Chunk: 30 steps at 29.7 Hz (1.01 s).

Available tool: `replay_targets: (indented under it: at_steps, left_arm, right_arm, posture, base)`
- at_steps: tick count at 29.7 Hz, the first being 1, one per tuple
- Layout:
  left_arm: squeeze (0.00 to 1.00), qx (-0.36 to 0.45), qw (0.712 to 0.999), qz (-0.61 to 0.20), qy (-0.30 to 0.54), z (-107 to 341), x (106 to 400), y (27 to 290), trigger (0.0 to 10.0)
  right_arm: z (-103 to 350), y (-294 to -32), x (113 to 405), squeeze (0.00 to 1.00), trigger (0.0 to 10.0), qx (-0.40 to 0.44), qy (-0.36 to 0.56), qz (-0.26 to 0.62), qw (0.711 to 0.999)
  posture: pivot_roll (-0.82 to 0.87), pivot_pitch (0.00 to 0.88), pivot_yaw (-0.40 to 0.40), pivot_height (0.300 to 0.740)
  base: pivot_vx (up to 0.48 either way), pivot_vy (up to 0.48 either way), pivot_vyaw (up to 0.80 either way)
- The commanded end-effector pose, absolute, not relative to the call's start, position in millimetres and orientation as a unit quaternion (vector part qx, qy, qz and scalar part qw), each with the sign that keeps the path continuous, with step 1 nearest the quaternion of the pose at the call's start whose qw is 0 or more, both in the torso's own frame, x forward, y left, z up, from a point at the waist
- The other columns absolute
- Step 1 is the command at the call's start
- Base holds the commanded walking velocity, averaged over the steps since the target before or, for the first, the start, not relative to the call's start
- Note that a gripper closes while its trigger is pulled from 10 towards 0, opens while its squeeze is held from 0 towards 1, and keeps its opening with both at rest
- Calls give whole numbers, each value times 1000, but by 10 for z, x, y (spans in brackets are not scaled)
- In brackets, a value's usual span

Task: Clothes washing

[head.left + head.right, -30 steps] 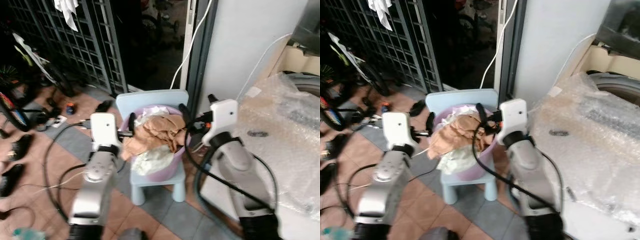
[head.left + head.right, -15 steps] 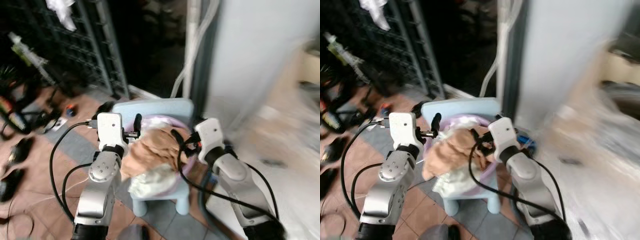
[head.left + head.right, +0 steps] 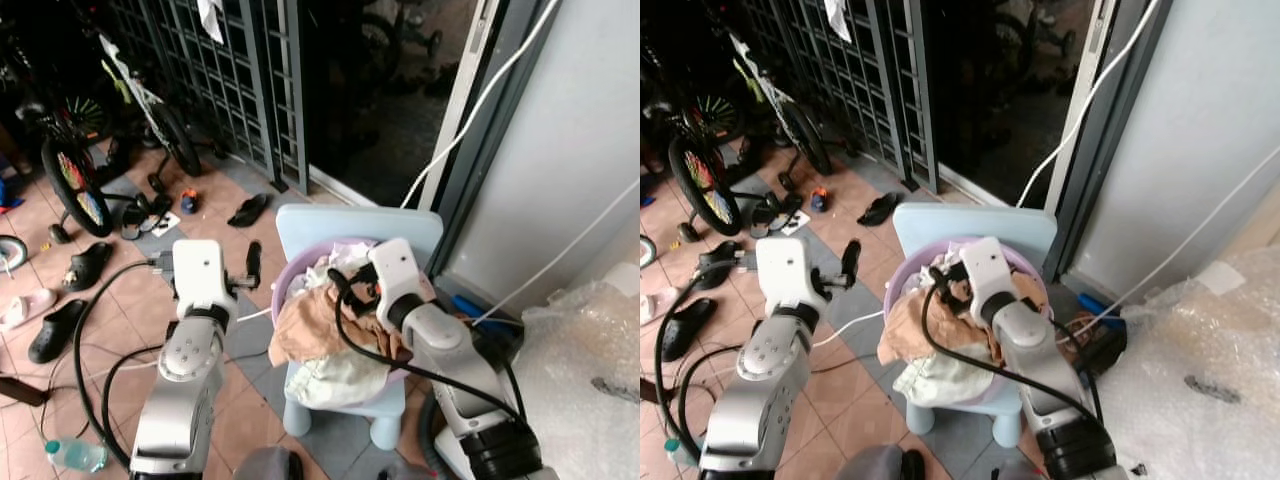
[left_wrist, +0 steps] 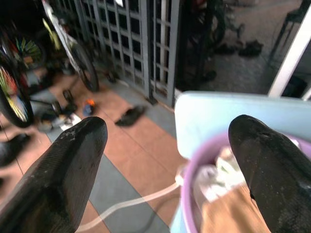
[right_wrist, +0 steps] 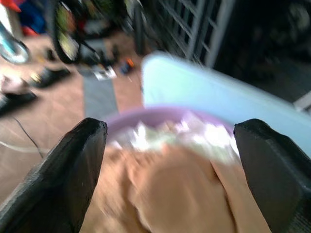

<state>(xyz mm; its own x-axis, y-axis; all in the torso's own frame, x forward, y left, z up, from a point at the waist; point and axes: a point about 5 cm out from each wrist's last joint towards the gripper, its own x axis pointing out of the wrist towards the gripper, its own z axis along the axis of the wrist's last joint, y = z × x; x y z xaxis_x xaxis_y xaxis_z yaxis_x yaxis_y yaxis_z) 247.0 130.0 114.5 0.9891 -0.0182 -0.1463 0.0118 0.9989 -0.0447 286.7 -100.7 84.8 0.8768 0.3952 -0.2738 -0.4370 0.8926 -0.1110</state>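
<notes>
laundry basket (image 3: 345,300), lilac, sits on a pale blue child's chair (image 3: 350,225), centre of the head views; tan garment (image 3: 315,325) heaped on top and spilling over the near rim, white cloth (image 3: 340,375) hanging below it

change vs a second ago: whole view swung left and sharpened after the blur half a second back, so that's camera motion, not the basket moving. washer side has slid to the lower right edge. right gripper (image 3: 352,290) was off the basket's right rim, now it's over the pile, close above the tan garment; right wrist view has tan cloth directly between the fingers (image 5: 53,179), spread wide, nothing held. left gripper (image 3: 253,265) stays just left of the basket rim, fingers (image 4: 58,179) also wide apart, empty, looking past the rim at floor

read: right arm is lined up for a first grab of clothes, nothing lifted yet, so task is early. I'd guess next is lower and close on the tan garment

around: bubble-wrapped table-height surface (image 3: 590,390) lower right, presumably the washer. black metal gate (image 3: 220,80) upper left, bicycle (image 3: 70,170) far left, sandals and shoes (image 3: 85,265) scattered on the tiled floor (image 3: 120,330)

in the way: black cable (image 3: 95,350) looping on the floor by the left arm, white cord (image 3: 480,110) running down the wall behind the chair, right arm's own cable draped over the clothes, snag risk on lift
</notes>
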Motion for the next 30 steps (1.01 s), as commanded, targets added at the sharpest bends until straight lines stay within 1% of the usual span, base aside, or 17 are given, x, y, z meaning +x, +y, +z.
replay_targets:
  at_steps: [1, 2, 4, 6, 7, 12, 18, 19, 22, 23, 30]
  left_arm:
    - [0, -16, 997, -10, 77, 1185, 2425, 1304, 10000]
    - [0, -14, 997, -10, 79, 1188, 2407, 1319, 10000]
    - [0, -16, 996, -7, 88, 1183, 2316, 1406, 10000]
    - [0, -10, 995, 7, 99, 1155, 2215, 1513, 10000]
    - [0, -7, 994, 17, 108, 1136, 2127, 1569, 10000]
    - [0, -12, 993, 20, 117, 1150, 2026, 1557, 10000]
    - [0, -27, 990, 11, 139, 1180, 1843, 1473, 10000]
    - [0, -28, 989, 12, 142, 1179, 1824, 1473, 10000]
    - [0, -25, 988, 14, 152, 1171, 1787, 1484, 10000]
    - [0, -23, 987, 16, 156, 1165, 1776, 1493, 10000]
    - [0, -18, 986, 15, 164, 1183, 1759, 1484, 10000]
  right_arm:
    - [846, -1044, 2916, 0, 10000, -84, 127, 206, 967]
    - [850, -1037, 2926, 0, 10000, -85, 126, 210, 966]
    - [810, -1037, 2950, 0, 10000, -91, 137, 216, 962]
    - [722, -1058, 2970, 0, 10000, -91, 161, 215, 959]
    - [617, -1076, 2970, 0, 10000, -95, 187, 210, 955]
    - [464, -1046, 2980, 0, 10000, -89, 219, 214, 948]
    - [359, -868, 3049, 0, 10000, -131, 214, 249, 935]
    - [359, -847, 3063, 0, 8314, -136, 211, 251, 935]
    - [394, -808, 3135, 0, 0, -149, 200, 241, 938]
    - [428, -809, 3193, 0, 0, -167, 190, 224, 941]
    - [387, -840, 3237, 0, 0, -151, 205, 204, 945]
  posture:
    - [80, 129, 37, 740]
    - [80, 129, 37, 740]
    - [98, 156, 26, 740]
    - [115, 174, 18, 740]
    - [123, 190, 13, 740]
    - [138, 215, 5, 740]
    - [159, 263, -14, 740]
    - [163, 270, -18, 740]
    - [167, 278, -23, 740]
    - [169, 280, -24, 740]
    - [173, 289, -30, 740]
  base:
    - [0, 0, 0]
    - [0, 0, 0]
    - [0, 0, 0]
    - [0, 0, 0]
    - [0, 0, 0]
    - [0, 0, 0]
    - [0, 0, 0]
    - [0, 0, 0]
    - [0, 0, 0]
    - [0, 0, 0]
    - [0, 0, 0]
